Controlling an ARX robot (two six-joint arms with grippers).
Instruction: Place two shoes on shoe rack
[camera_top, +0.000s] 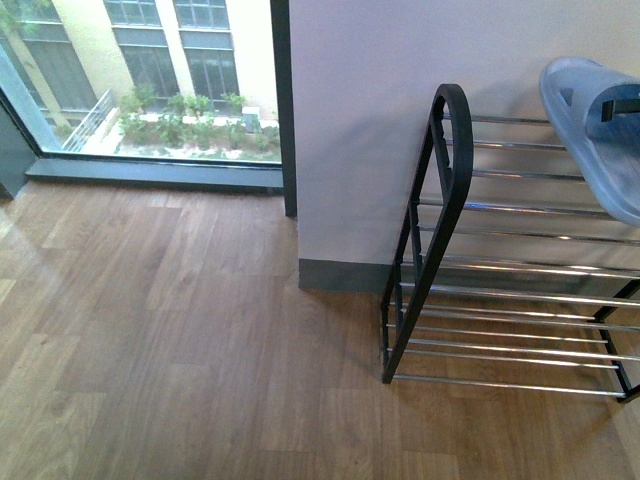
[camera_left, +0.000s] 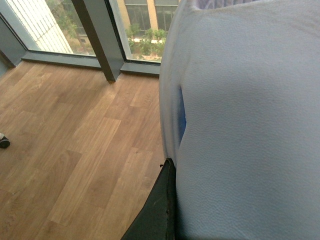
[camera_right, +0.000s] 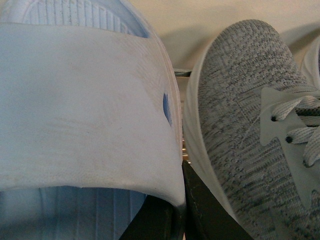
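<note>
Between the right gripper's (camera_right: 182, 212) two black fingers sits the side edge of a pale blue rubber slide slipper's (camera_right: 85, 105) broad strap. One finger (camera_right: 150, 222) is tucked under the strap and the other (camera_right: 212, 215) stands outside it, pressed close enough to read as a pinch on that strap. Just beside the outer finger lies a grey knit sneaker with white sole and grey laces (camera_right: 245, 125). Its toe points away from the gripper, and whether it touches the finger cannot be told. Past the fingertips a shiny chrome rod (camera_right: 181, 73) of the rack shows in the gap between the two shoes.

Against the left gripper (camera_left: 165, 200) fills a second pale blue slipper (camera_left: 245, 125). Only one black finger (camera_left: 155, 215) shows, lying along the strap's edge, but the two are pressed nearly together. Beyond that finger lies brown wooden plank floor (camera_left: 75, 150), and further off a dark-framed window (camera_left: 95, 35).

From the front, a pale blue slide hangs tilted over the top rods of the multi-tier shoe rack with black rounded side frame (camera_top: 440, 200), a dark bar under its strap. Which arm carries it cannot be told. Behind the rack stands a pale wall (camera_top: 380, 100).
</note>
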